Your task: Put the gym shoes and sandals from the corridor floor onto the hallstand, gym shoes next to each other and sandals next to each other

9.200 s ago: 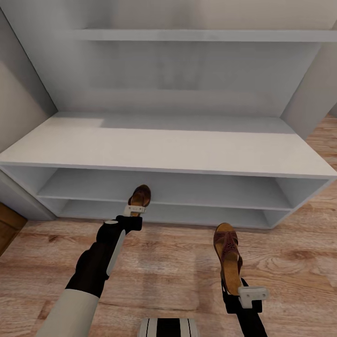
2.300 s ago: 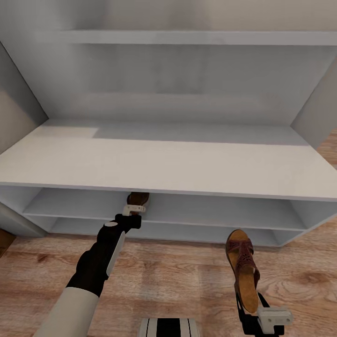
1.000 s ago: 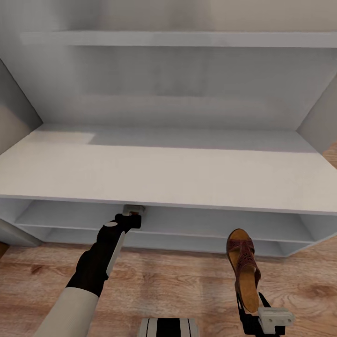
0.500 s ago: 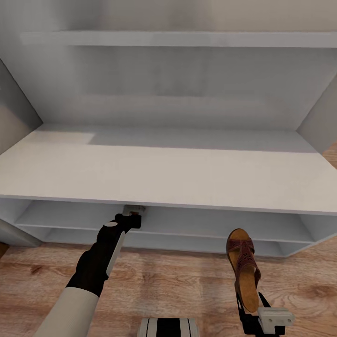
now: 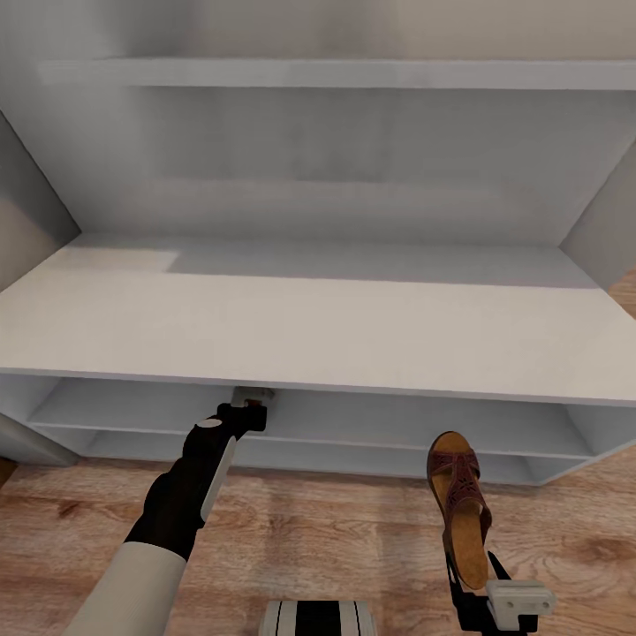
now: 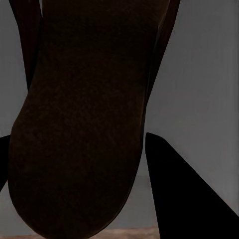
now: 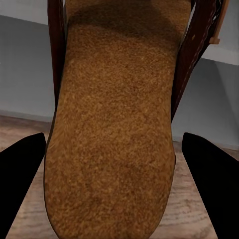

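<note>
Wood-plank corridor floor (image 5: 336, 530) fronts the white hallstand (image 5: 318, 327). Left gripper (image 5: 250, 397) reaches under the top board into the upper tier, clamping 1 sandal (image 6: 79, 124). Right gripper (image 5: 503, 596) grips the second sandal (image 5: 459, 503) above the floor.

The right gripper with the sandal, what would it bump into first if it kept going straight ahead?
Probably the hallstand. The right gripper points its sandal toward the open lower tiers, over the floor. The toe might slip inside a tier or hit a shelf edge; depth is unclear.
</note>
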